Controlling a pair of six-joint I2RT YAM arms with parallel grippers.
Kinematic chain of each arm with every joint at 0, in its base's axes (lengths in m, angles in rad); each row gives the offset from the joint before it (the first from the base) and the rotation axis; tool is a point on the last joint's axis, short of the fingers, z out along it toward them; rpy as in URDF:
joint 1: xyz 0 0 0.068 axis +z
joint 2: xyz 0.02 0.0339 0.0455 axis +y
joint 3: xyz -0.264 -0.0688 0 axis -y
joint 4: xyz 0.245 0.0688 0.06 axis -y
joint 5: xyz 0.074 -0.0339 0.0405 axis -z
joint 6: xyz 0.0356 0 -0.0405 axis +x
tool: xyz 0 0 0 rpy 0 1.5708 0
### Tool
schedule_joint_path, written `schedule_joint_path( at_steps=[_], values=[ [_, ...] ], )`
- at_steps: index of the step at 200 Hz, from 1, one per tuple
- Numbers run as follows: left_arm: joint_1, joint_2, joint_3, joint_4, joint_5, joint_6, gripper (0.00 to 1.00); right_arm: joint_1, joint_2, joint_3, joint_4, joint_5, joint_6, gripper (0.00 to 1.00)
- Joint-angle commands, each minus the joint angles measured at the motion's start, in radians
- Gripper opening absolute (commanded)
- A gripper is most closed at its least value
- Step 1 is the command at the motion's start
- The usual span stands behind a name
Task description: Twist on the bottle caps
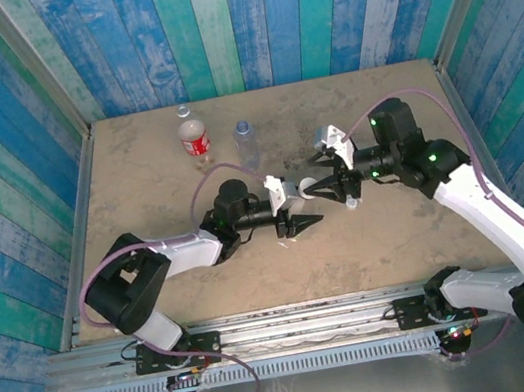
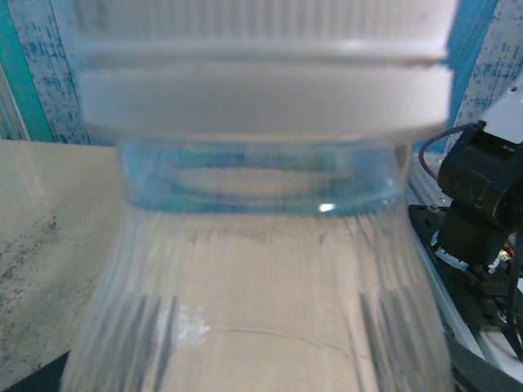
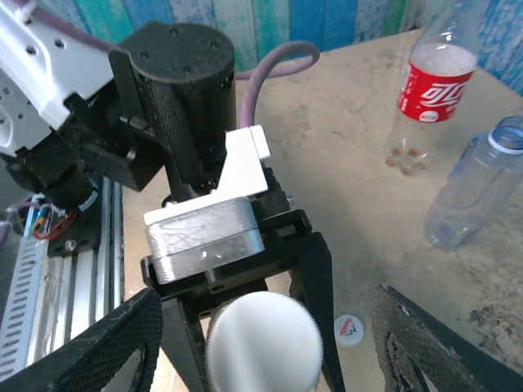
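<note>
Currently my right fingers [image 3: 106, 343] stand spread wide, one on either side of the cap [image 3: 261, 339], with clear gaps on both sides. The right gripper [image 1: 325, 181] is therefore open and holds nothing. It hangs just over the cap, angled down at it from the right.

The cap sits on the neck of the clear bottle [image 2: 261, 269]. In the left wrist view that bottle is upright, with the cap at the top and the ribbed shoulder below. I cannot tell how far the cap is threaded on. My left fingers [image 3: 315, 302] run in under the cap on both sides of the bottle and are closed on its body. The left gripper [image 1: 297, 222] reaches it from the left, its arm lying low over the table [image 1: 140, 197].

Taking the clear bottle as my mark, a second cap [image 3: 350, 328], white with a small red mark, lies flat on the table just beside it, on the right-arm side. Well behind it, toward the back wall [image 1: 241, 17], stand the red bottle [image 1: 192, 132] and the blue bottle [image 1: 247, 143]. They are near each other but apart, the red one farther left. In the right wrist view the blue bottle's cap is on, and the frame edge cuts off the red bottle's top.
</note>
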Motion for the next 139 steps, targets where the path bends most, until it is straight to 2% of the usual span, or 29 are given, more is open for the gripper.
schedule_joint_path(
  at_steps=[1,46,59,85,101,119,139],
  values=[
    [0.0,-0.079,-0.013,-0.018,0.029,0.03,0.35,-0.006,0.031,0.04,-0.064,-0.091,-0.082,0.66],
    [0.0,-0.087,-0.01,-0.03,0.035,0.037,0.35,-0.006,0.096,0.053,-0.126,-0.144,-0.142,0.61],
    [0.0,-0.087,-0.01,-0.033,0.036,0.039,0.35,-0.006,0.105,0.059,-0.132,-0.146,-0.144,0.55],
    [0.0,-0.083,-0.006,-0.051,0.035,0.045,0.35,-0.006,0.108,0.062,-0.129,-0.15,-0.143,0.32],
    [-0.001,-0.08,-0.006,-0.05,0.029,0.046,0.35,-0.006,0.106,0.061,-0.129,-0.162,-0.143,0.27],
    [-0.002,-0.074,-0.005,-0.039,0.0,0.036,0.34,-0.006,0.104,0.059,-0.128,-0.168,-0.121,0.26],
    [-0.001,-0.069,-0.009,-0.02,-0.079,0.026,0.34,-0.003,0.092,0.033,-0.092,-0.111,-0.004,0.21]
  ],
)
